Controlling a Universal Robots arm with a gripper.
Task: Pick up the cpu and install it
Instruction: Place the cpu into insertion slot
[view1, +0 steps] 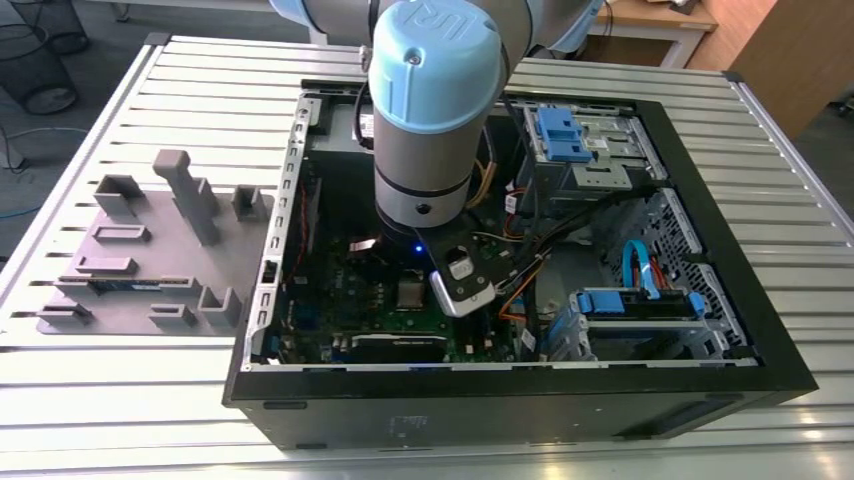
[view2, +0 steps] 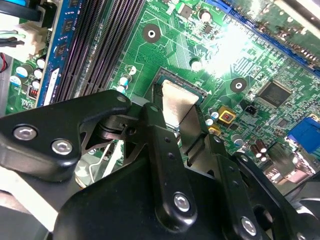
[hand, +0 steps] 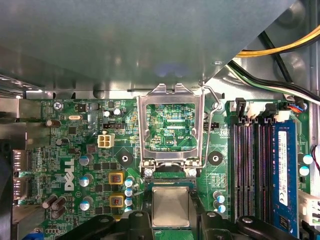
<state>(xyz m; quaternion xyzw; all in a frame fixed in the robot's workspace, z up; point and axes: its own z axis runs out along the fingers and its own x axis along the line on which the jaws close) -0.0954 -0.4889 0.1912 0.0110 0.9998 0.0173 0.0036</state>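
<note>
My end effector (hand: 171, 216) is pinching the cpu (hand: 170, 205) right over the socket (hand: 169, 176), hinged frame (hand: 170, 125) flipped open. I'd keep it flat, corners squared, ease down gently, no sliding.

In the exterior view, an open computer case (view1: 534, 390) lies on a table (view1: 200, 90), with a parts tray (view1: 134, 262) at its nine o'clock. Inside, the motherboard (view1: 387, 300) lies toward eight o'clock and a drive cage (view1: 638, 305) toward four. The processor chip (hand: 171, 207) sits at its socket, beside the flipped-open lid (hand: 172, 95).
</note>
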